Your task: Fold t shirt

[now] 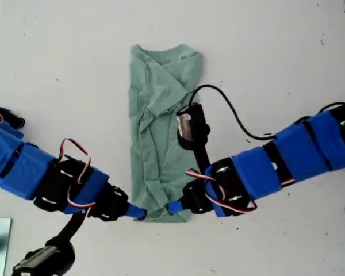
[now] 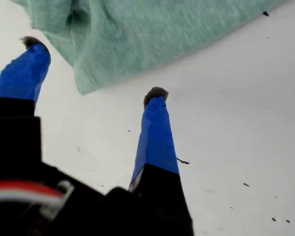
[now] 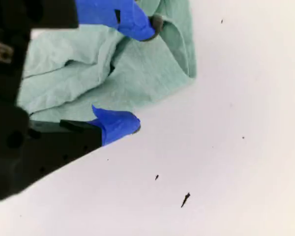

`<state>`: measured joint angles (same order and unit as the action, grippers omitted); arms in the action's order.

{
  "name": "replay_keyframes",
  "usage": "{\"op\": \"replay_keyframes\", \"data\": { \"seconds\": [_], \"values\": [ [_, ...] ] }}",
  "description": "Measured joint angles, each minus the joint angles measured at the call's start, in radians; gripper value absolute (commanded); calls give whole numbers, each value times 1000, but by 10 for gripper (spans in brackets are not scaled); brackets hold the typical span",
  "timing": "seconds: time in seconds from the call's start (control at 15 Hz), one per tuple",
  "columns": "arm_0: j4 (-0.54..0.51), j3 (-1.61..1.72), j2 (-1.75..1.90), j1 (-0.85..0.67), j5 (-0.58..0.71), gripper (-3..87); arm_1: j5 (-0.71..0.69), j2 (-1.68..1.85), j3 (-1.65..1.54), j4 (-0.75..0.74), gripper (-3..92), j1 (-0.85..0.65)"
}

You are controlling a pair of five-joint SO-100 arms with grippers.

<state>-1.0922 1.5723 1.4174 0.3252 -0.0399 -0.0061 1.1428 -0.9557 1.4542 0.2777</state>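
Between my two grippers lies the t shirt (image 1: 161,132), already folded into a narrow strip (sleeves tucked in). My first gripper (image 2: 96,69) stands released just short of a hem corner; my second gripper (image 3: 137,73) gapes around the other, not yet clenched. The crosswise fold remains.

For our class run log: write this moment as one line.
shirt: folded into long strip on table | first gripper: open at a shirt corner | second gripper: open across shirt edge | no grasp yet
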Motion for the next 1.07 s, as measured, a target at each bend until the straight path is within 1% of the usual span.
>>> {"op": "replay_keyframes", "data": {
  "seconds": [0.2,0.27,0.33,0.4,0.47,0.6,0.73,0.8,0.87,0.93,1.07],
  "values": [
    [-18,-175,-224,-57,8,271,-3,-78,34,-46,327,2],
    [-37,-236,-275,-71,11,234,-3,-92,46,-48,287,5],
    [-40,-285,-311,-77,11,137,-3,-103,54,-51,234,11],
    [-41,-322,-342,-83,11,5,-3,-107,58,-57,142,12],
    [-48,-353,-394,-83,11,-1,-11,-123,60,-64,-9,15],
    [-41,-403,-491,-83,11,-2,-12,-150,77,-97,-8,26],
    [-63,-480,-535,-77,38,-3,-25,-141,75,-103,-8,31],
    [-75,-537,-534,-60,74,-3,-54,-107,66,-109,-8,34],
    [-81,-624,-517,-40,143,-3,-89,-81,72,-109,-8,43],
    [-83,-644,-491,-12,192,-3,-126,-52,72,-126,-8,57],
    [-80,-644,-390,57,247,-3,-179,112,54,-179,-8,80]
  ]
}}
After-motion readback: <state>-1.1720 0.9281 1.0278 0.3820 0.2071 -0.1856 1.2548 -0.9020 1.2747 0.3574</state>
